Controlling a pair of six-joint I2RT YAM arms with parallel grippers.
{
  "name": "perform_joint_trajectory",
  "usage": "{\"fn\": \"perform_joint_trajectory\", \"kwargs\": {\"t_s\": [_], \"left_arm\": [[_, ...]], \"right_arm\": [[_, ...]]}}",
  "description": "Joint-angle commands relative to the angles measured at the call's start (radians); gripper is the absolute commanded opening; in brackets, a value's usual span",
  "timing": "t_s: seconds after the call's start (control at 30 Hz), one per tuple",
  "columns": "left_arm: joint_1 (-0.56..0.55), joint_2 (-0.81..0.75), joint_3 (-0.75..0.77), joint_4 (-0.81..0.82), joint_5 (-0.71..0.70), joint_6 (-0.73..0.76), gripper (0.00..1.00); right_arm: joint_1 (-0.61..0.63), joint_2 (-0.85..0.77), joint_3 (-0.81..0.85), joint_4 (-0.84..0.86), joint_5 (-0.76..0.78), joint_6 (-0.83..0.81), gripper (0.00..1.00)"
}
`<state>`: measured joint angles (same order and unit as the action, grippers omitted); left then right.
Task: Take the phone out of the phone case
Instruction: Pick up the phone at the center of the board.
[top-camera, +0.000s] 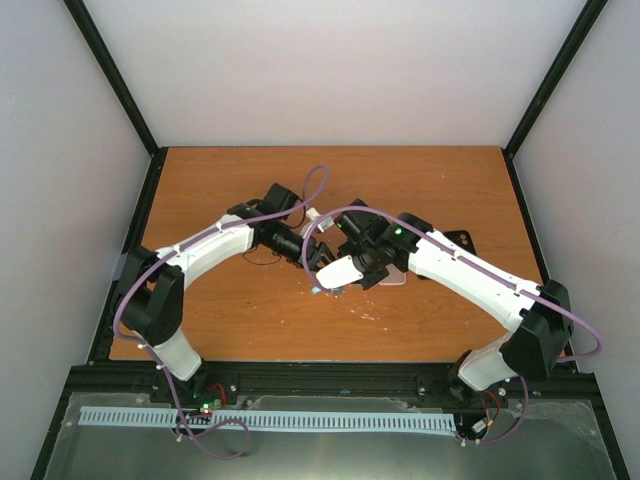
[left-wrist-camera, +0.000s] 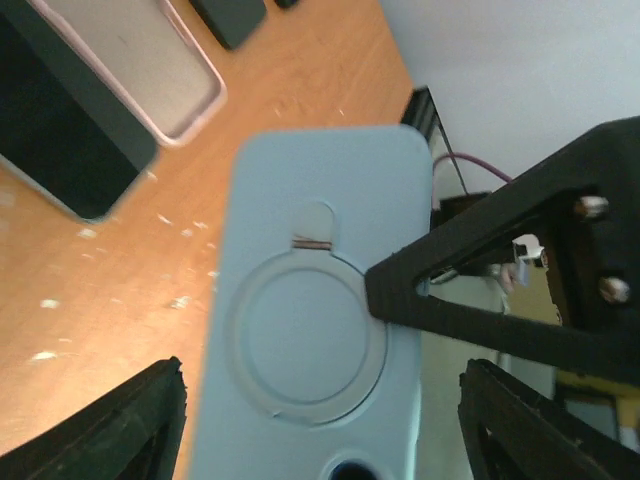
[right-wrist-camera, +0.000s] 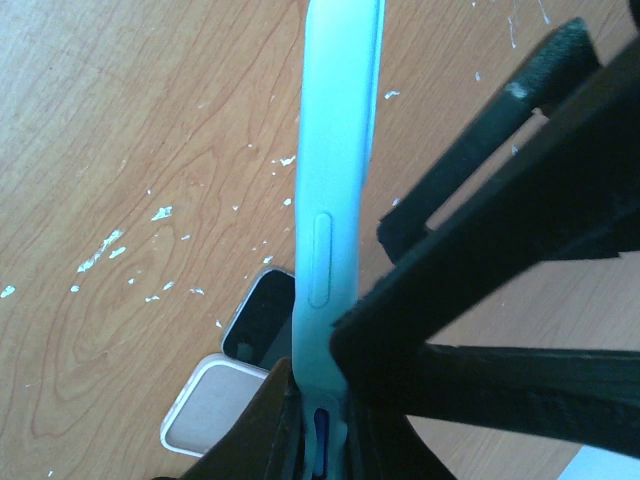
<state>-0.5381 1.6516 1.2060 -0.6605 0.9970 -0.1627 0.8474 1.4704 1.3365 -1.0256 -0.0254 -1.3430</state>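
The light blue phone case (left-wrist-camera: 310, 300) is held up off the table, its back with a round ring facing the left wrist camera. In the right wrist view the phone case (right-wrist-camera: 335, 150) shows edge-on, and a dark blue strip shows through a slot at its lower end. My right gripper (right-wrist-camera: 325, 425) is shut on the case's lower end. One of its black fingers (left-wrist-camera: 420, 290) presses on the case's back. My left gripper (left-wrist-camera: 320, 420) is open, with a finger on either side of the case and small gaps to its edges. In the top view both grippers meet at the table's middle (top-camera: 322, 265).
On the wooden table (top-camera: 250, 190) lie a dark phone (left-wrist-camera: 60, 130) and a pink-rimmed empty case (left-wrist-camera: 130, 60), which also show in the right wrist view as a dark phone (right-wrist-camera: 260, 320) and a pale case (right-wrist-camera: 215, 405). Another dark item (left-wrist-camera: 232, 18) lies beyond. White flecks dot the wood.
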Motion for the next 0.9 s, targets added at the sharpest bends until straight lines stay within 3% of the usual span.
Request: {"fn": "perform_joint_trajectory", "kwargs": {"t_s": [0.0,0.17,0.33,0.47,0.53,0.67,0.87], "left_arm": [[0.094,-0.116,0.032,0.028,-0.077,0.011,0.79],[0.109,-0.294,-0.067,0.261,-0.208,-0.06,0.86],[0.109,-0.482,-0.319,0.698,-0.247,-0.164,0.89],[0.103,-0.567,-0.544,1.124,-0.26,-0.338,0.86],[0.084,-0.569,-0.609,1.272,-0.272,-0.387,0.86],[0.014,-0.515,-0.624,1.356,-0.348,-0.397,0.86],[-0.036,-0.362,-0.594,1.53,-0.369,-0.504,0.86]], "right_arm": [[-0.06,-0.033,0.039,-0.031,-0.101,0.093,0.03],[-0.276,-0.021,0.104,-0.093,-0.411,0.217,0.03],[-0.505,0.012,0.126,-0.12,-0.788,0.375,0.03],[-0.617,0.021,0.088,-0.075,-1.014,0.523,0.03],[-0.669,0.016,0.059,-0.037,-1.102,0.602,0.03],[-0.711,-0.002,-0.003,0.062,-1.228,0.763,0.03],[-0.714,-0.024,-0.068,0.091,-1.296,0.815,0.03]]}}
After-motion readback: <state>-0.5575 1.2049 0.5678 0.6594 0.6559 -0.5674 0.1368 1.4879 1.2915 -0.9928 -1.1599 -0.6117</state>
